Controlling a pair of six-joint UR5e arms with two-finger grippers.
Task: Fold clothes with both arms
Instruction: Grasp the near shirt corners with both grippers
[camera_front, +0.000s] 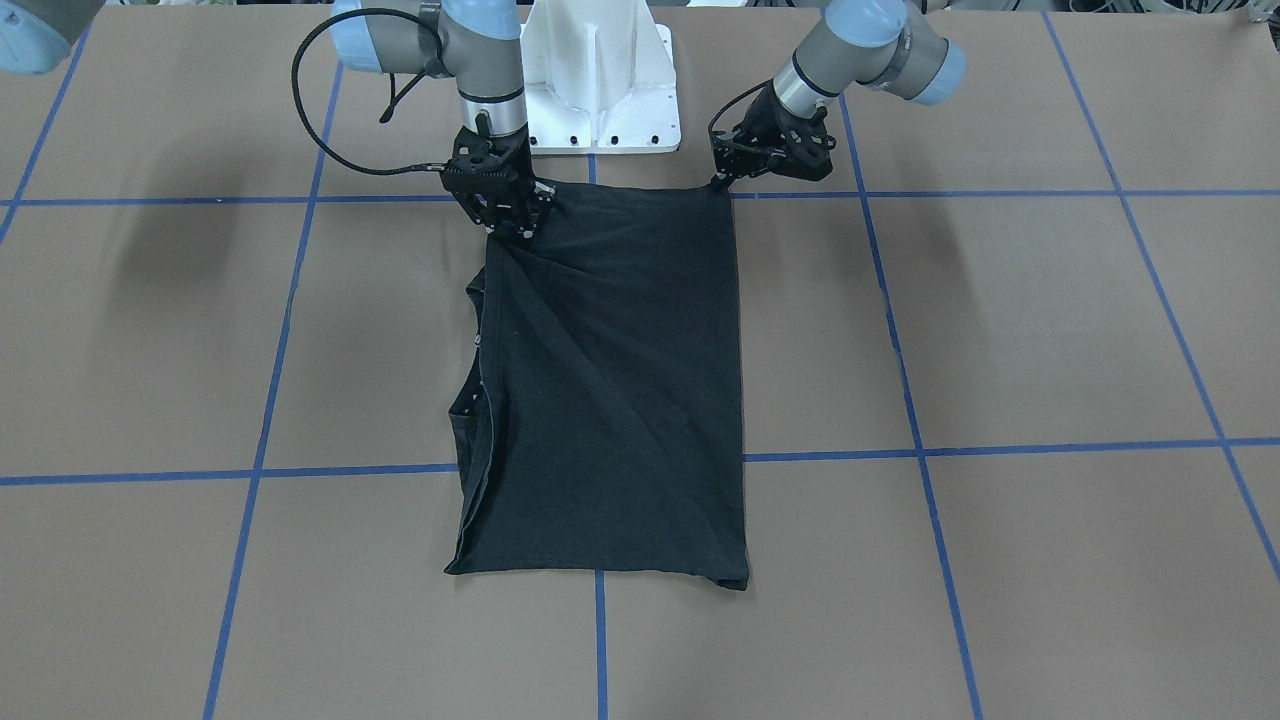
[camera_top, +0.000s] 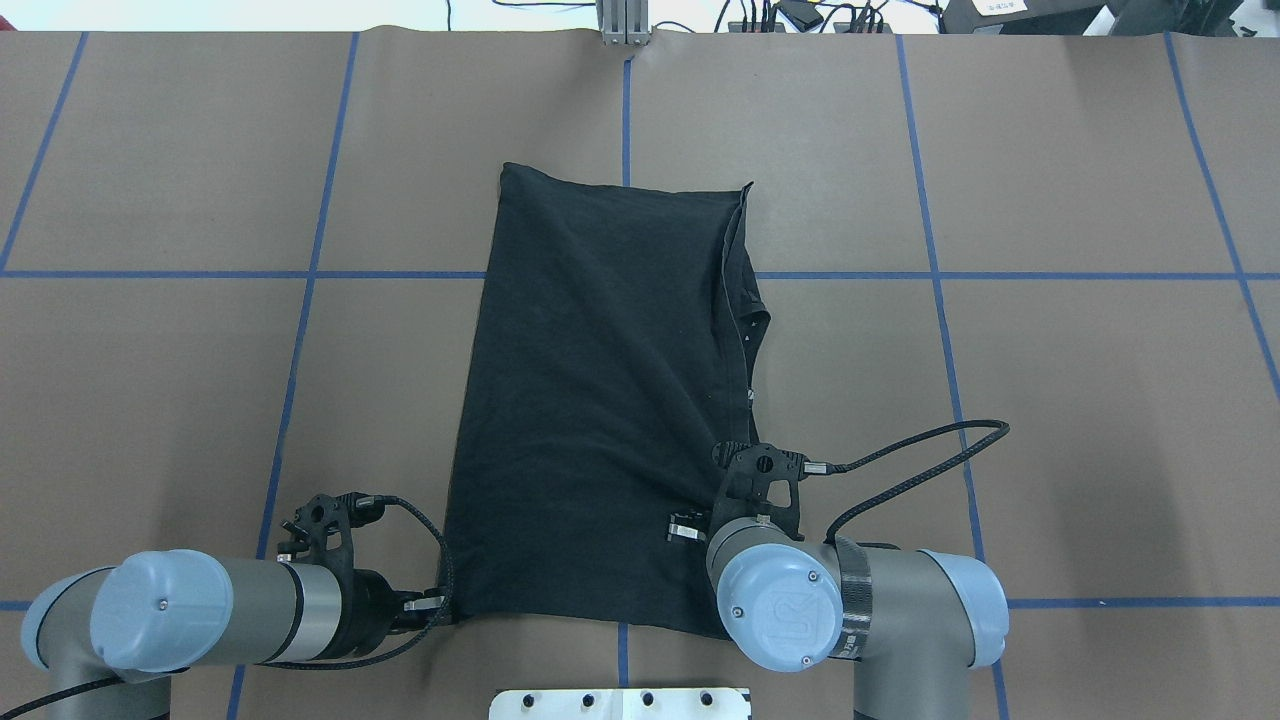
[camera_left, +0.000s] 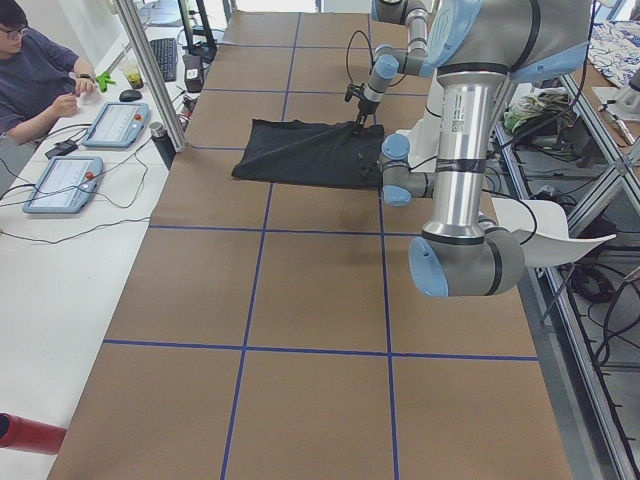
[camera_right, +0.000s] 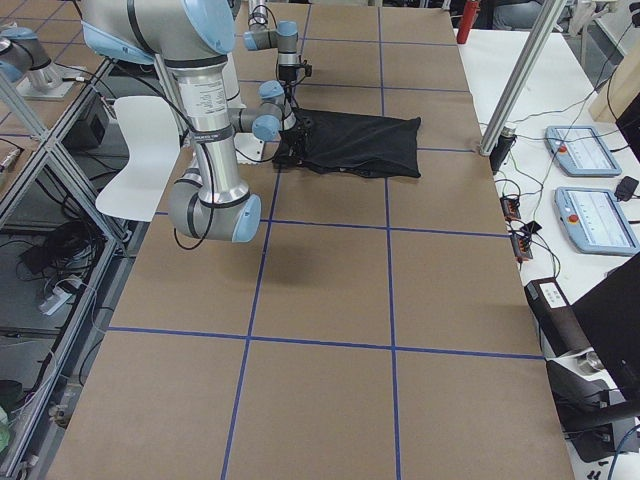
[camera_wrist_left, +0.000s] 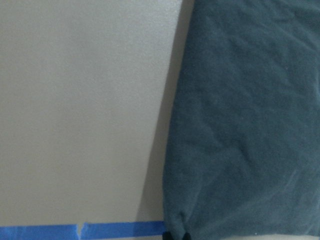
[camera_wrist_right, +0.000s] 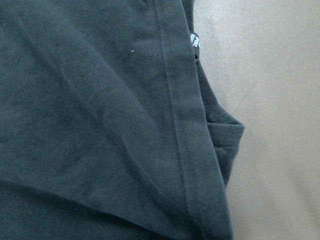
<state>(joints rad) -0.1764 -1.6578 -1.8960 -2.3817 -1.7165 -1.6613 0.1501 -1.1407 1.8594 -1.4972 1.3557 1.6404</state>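
Exterior front-facing view: a brown paper-like table cover (camera_front: 1000, 320), divided into large rectangles by blue tape lines (camera_front: 1000, 452), carries a black fabric T-shirt (camera_front: 620, 400). The shirt lies flat at the table's middle, folded into a long rectangle that runs away from the white metal pedestal base (camera_front: 600, 90). The shirt's end nearest the base lies along one tape line. Sleeve and hem layers stick out along the edge on the robot's right, and the right wrist camera shows a small white tag (camera_wrist_right: 194, 41) there.

The black two-finger left gripper (camera_front: 722, 182) sits low at the shirt's near corner on the robot's left. In the left wrist camera the cloth puckers between its dark fingertips (camera_wrist_left: 172, 235), so it is pinching that corner. The black two-finger right gripper (camera_front: 515, 228) is closing on the other near corner, and creases fan out from it across the cloth.

From the left end of the table, a white desk (camera_left: 60, 270) runs along the far side. A seated person in a dark top (camera_left: 35, 80) is there with two blue-edged control tablets (camera_left: 115, 125), beside a slanted aluminium post (camera_left: 150, 80).
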